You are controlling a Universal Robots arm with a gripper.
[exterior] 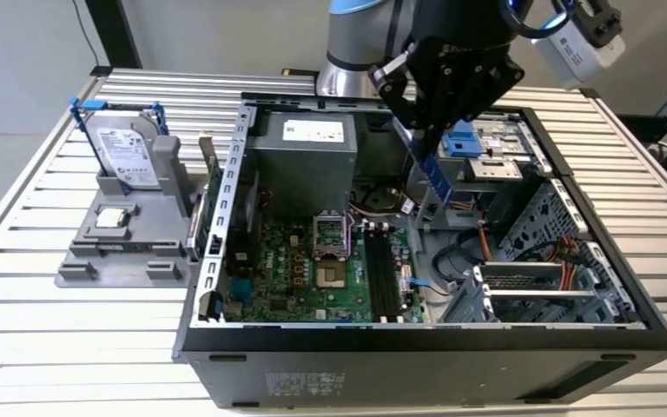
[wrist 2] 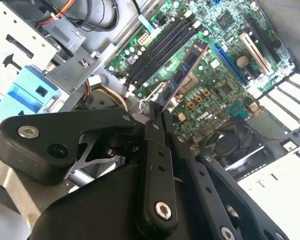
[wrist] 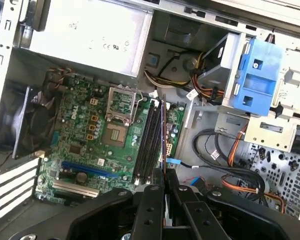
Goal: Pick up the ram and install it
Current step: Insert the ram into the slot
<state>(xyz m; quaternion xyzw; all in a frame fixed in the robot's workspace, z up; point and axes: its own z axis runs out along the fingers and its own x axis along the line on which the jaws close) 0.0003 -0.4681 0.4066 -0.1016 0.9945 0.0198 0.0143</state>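
My gripper [exterior: 424, 130] hangs over the open computer case [exterior: 426, 334], shut on the ram [exterior: 429, 174]. The ram is a long narrow board that points down from the fingers toward the motherboard [exterior: 299, 269] without touching it. In the second wrist view the ram [wrist 2: 184, 72] sticks out past the gripper [wrist 2: 157, 107] over the black memory slots [wrist 2: 160, 47]. In the first wrist view I see the ram [wrist: 164, 132] edge-on, running out from the gripper [wrist: 165, 176] roughly along the memory slots [wrist: 147, 145]. The memory slots [exterior: 380, 274] lie below and nearer the case's front.
A grey stand on the exterior view's left holds a hard drive [exterior: 125, 152] with blue brackets and a small square processor chip [exterior: 110, 217]. Inside the case are the power supply [exterior: 305, 161], an open processor socket [exterior: 327, 239], a blue drive bracket [wrist: 255, 80], cables and a fan [wrist: 32, 125].
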